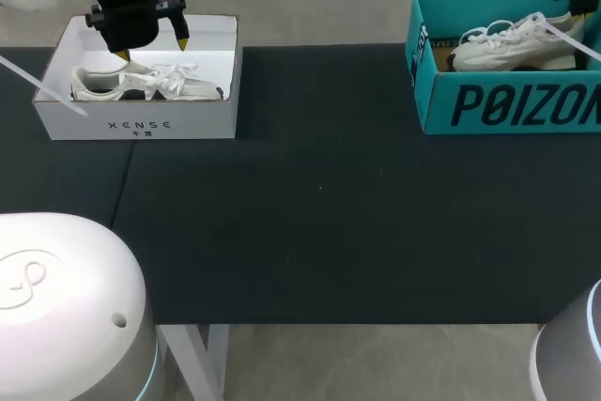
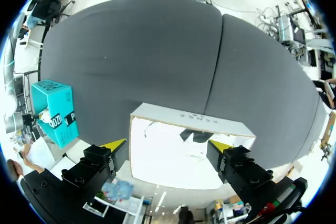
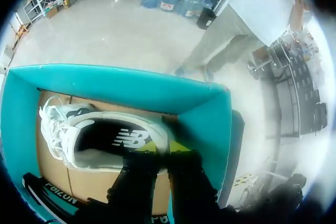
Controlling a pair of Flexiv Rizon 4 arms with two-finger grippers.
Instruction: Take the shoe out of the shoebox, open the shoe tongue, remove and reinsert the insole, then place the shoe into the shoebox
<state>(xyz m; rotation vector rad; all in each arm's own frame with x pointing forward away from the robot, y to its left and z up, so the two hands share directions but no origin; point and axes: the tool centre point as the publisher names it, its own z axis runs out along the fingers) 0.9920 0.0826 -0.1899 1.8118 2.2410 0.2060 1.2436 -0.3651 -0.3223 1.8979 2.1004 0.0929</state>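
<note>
Hard to make out: the right arm is mostly cut off at the bench's far right corner in the head view. The inside of the white cardboard shoebox (image 1: pixel 141 124) glares out in the left wrist view, so its contents are barely readable.

Item: white lace-up trainer with dark lining (image 3: pixel 105 135), upright on its sole in the open teal cardboard shoebox (image 1: pixel 507 105), at the far right corner of the black-covered bench (image 1: pixel 329 213). The right gripper (image 3: pixel 164 146) is clamped on its heel rim, tips close together.

Also present: a second pale trainer (image 1: pixel 141 84) in the white shoebox, at the far left corner. The left gripper (image 1: pixel 152 49) hangs above it, fingers spread wide.
</note>
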